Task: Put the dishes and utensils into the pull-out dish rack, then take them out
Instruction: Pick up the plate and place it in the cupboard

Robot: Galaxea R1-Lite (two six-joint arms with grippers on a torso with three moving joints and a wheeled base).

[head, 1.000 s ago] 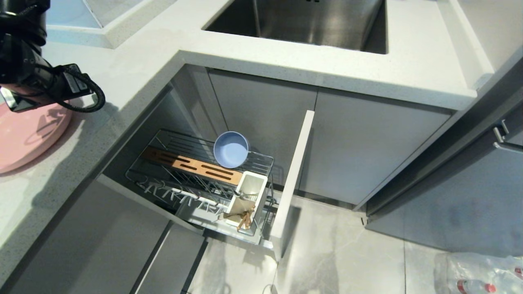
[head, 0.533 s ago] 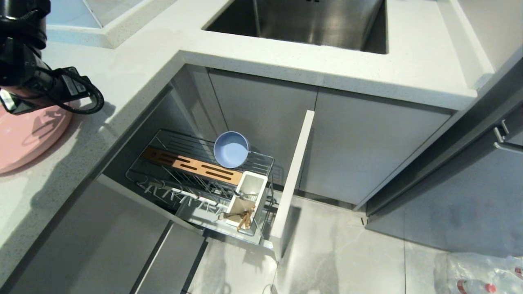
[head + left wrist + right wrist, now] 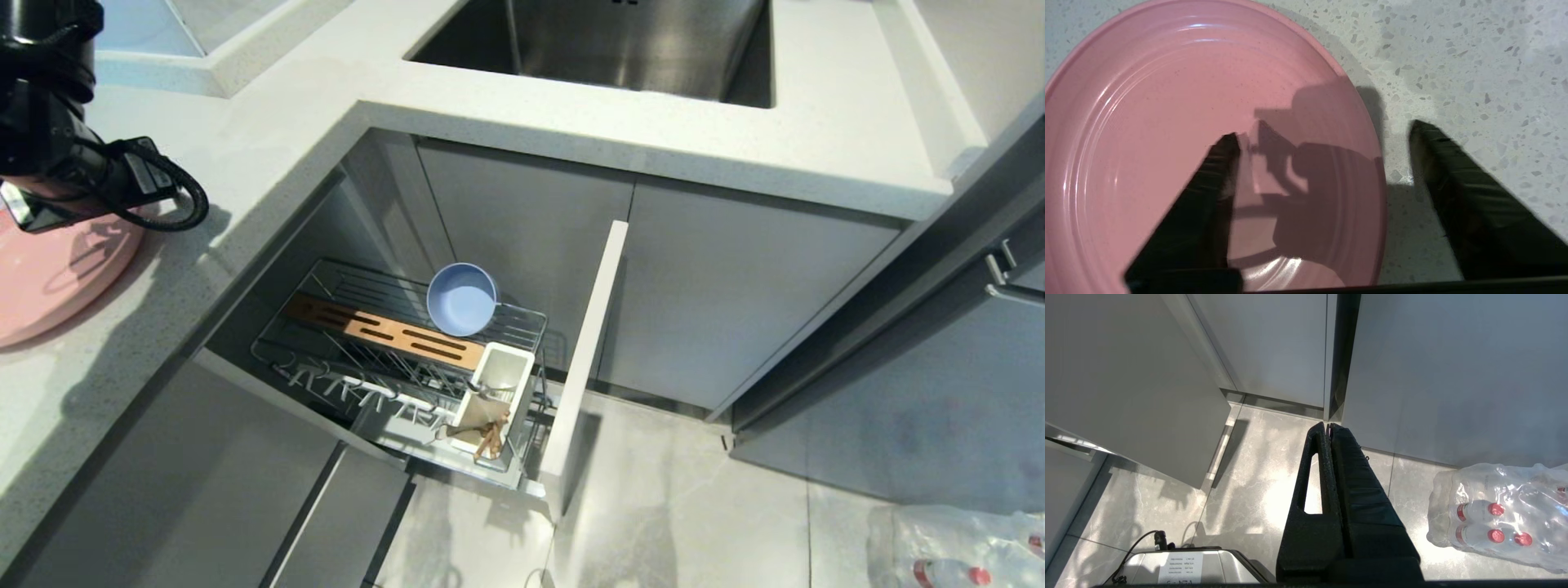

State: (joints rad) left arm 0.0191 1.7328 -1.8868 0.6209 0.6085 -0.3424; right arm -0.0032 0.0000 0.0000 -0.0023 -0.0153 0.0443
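Observation:
The pink plate lies flat on the speckled counter, at the far left in the head view. My left gripper is open just above the plate's edge, one finger over the plate and the other over bare counter. It holds nothing. The pull-out dish rack stands drawn out below the counter. The blue-grey bowl leans on its side at the rack's back. Wooden chopsticks stick out of the white utensil cup. My right gripper hangs shut over the floor.
The rack's grey front panel juts out into the floor space. The grey drawers beside the rack are shut. The steel sink is behind. A wrapped pack of bottles lies on the floor at right.

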